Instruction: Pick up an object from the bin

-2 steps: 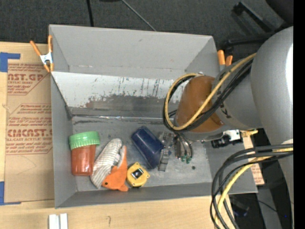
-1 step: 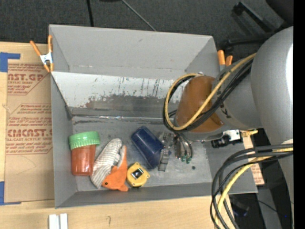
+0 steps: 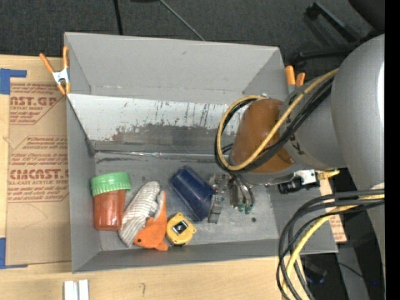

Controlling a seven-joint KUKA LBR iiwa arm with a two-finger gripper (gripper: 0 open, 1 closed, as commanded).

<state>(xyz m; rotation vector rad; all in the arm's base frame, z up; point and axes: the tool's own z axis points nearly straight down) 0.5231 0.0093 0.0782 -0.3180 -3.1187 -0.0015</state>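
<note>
A dark blue block [image 3: 190, 191] was seen lying tilted on the floor of the grey bin [image 3: 175, 74], near the middle of the floor's width. The gripper [image 3: 230, 200] was placed low, just beside the block's right edge. Whether it touched the block could not be told. Nor could it be told whether the gripper was apart or together, since its lower parts were crowded into a dark tangle under the wrist.

Bare floor [image 3: 262, 224] was left to the right of the block, beyond the gripper, up to the bin's right wall. More bare floor was left behind the block, up to the scuffed sloping back wall. In front of the block and slightly left, a small yellow and black tape measure [image 3: 179, 227] was set close to the front wall. An orange toy [image 3: 152, 235] was pressed against the measure's left side. A white ribbed cloth [image 3: 139, 210] was laid left of the block, partly under the toy. Farther left, a red-orange jar [image 3: 107, 211] with a green lid [image 3: 110, 184] was seen well apart from the block, near the left wall.

Above and right of the block, the wrist was covered by an orange cover [image 3: 259, 136] looped with yellow and black cables [image 3: 220, 144]. The floor beneath them was hidden.
</note>
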